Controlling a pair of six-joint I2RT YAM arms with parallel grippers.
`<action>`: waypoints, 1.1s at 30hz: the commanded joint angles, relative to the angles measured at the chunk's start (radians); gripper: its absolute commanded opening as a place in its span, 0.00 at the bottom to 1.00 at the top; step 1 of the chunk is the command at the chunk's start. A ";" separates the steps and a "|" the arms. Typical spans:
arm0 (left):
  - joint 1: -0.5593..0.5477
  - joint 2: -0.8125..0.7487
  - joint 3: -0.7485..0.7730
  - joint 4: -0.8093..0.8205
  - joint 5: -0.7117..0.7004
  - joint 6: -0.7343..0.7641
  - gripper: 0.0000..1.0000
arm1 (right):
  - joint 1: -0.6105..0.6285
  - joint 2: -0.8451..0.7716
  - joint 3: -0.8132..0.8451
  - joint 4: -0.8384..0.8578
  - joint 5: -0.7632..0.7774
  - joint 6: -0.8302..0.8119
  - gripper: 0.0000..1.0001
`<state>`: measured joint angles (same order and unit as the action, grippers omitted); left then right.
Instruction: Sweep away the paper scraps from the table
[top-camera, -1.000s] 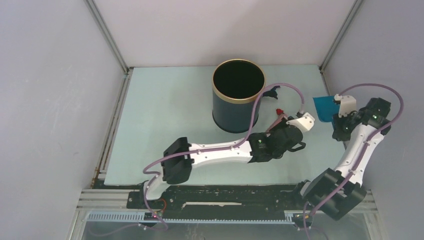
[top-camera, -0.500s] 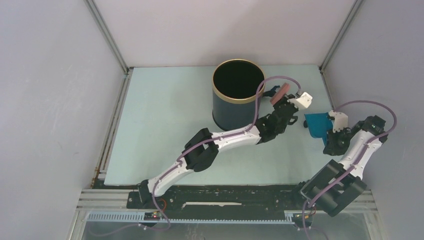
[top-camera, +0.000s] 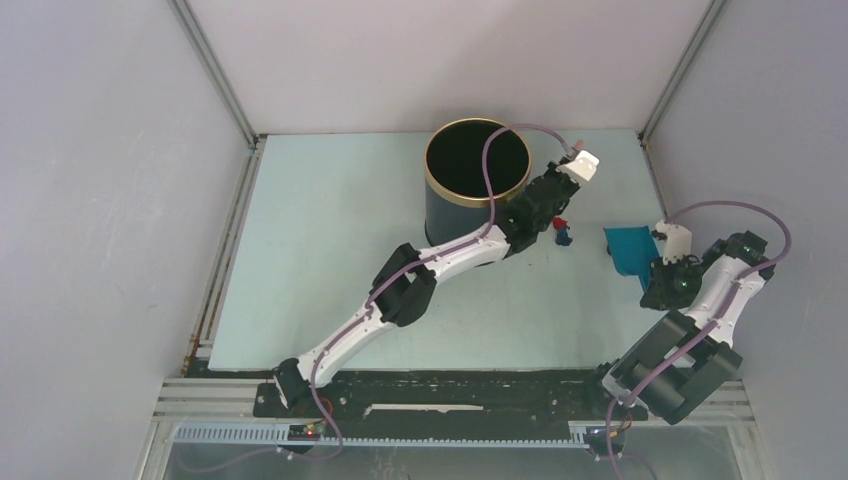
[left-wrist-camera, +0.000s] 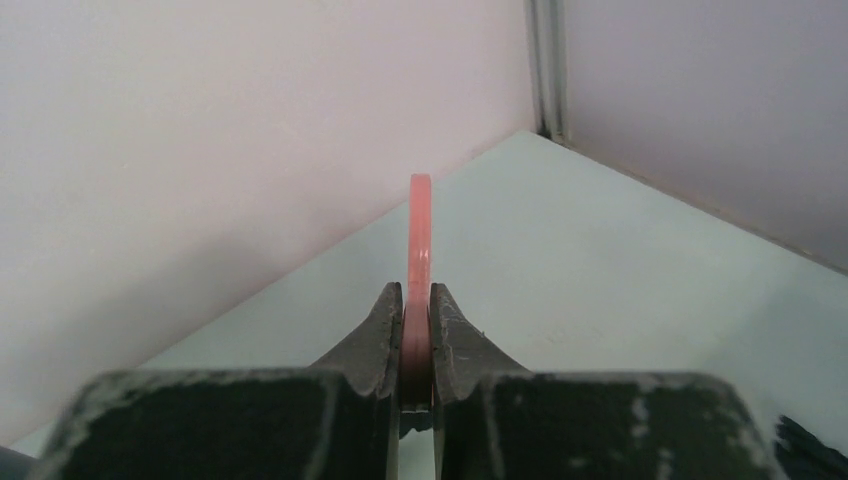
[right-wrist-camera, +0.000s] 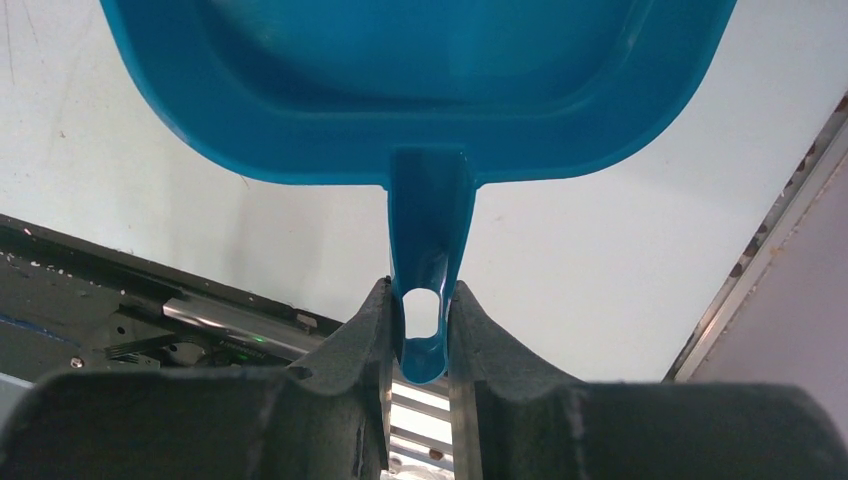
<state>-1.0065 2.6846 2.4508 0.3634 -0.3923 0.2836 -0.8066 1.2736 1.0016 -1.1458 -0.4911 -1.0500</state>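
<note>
Now farther back, left gripper (left-wrist-camera: 417, 300) clamping brush (left-wrist-camera: 419, 230), right gripper (right-wrist-camera: 425, 300) pinching dustpan (right-wrist-camera: 420, 90)

Robot arms (top-camera: 440, 262): two
Paper scraps (top-camera: 562, 231): two visible, red and blue
Dark bin (top-camera: 450, 232): one
Blue dustpan (top-camera: 628, 250): one
Pink brush (left-wrist-camera: 419, 240): one

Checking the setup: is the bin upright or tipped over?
Upright: the bin stands on the table with its open mouth facing up.

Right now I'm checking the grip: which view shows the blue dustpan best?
The right wrist view: the dustpan fills the frame, its handle pinched by the right gripper. The top external view shows it small and from above. The left wrist view shows none of it.
</note>
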 joint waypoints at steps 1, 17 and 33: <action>0.036 0.024 0.062 0.076 -0.005 -0.039 0.00 | 0.020 0.006 0.002 -0.011 -0.034 -0.002 0.00; 0.043 -0.144 -0.108 -0.202 0.018 -0.138 0.00 | 0.127 0.021 0.000 0.024 -0.003 0.084 0.00; -0.219 -0.586 -0.709 -0.208 -0.060 -0.209 0.00 | 0.097 -0.097 0.000 0.031 0.050 0.045 0.00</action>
<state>-1.1374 2.2635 1.8420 0.1703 -0.3935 0.1249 -0.6842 1.2316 1.0016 -1.1343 -0.4583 -0.9829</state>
